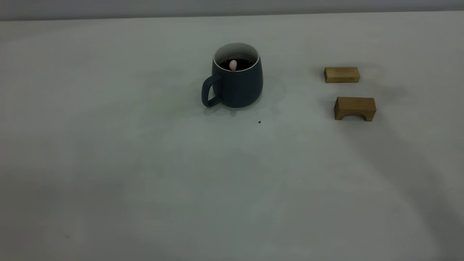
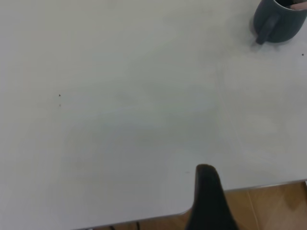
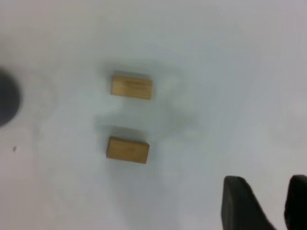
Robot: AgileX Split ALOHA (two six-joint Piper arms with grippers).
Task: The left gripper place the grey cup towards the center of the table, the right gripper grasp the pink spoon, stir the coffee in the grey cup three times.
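The grey cup [image 1: 237, 85] stands upright near the middle of the table [image 1: 145, 163], its handle toward the left front. Dark coffee [image 1: 243, 64] fills it. The pale tip of the pink spoon [image 1: 233, 65] sticks up out of the coffee; the rest is sunk or hidden by the rim. Neither arm shows in the exterior view. The left gripper [image 2: 207, 191] hangs over the table's near edge, far from the cup [image 2: 283, 21]. The right gripper [image 3: 267, 187] is closing, empty, over bare table, away from the cup [image 3: 7, 103].
Two wooden blocks lie right of the cup: a flat one [image 1: 342, 74] farther back and an arched one [image 1: 355, 108] nearer the front. The right wrist view shows both blocks [image 3: 131, 86] [image 3: 127, 150]. A tiny dark speck [image 1: 259, 122] sits before the cup. Wooden floor [image 2: 268, 206] shows past the table edge.
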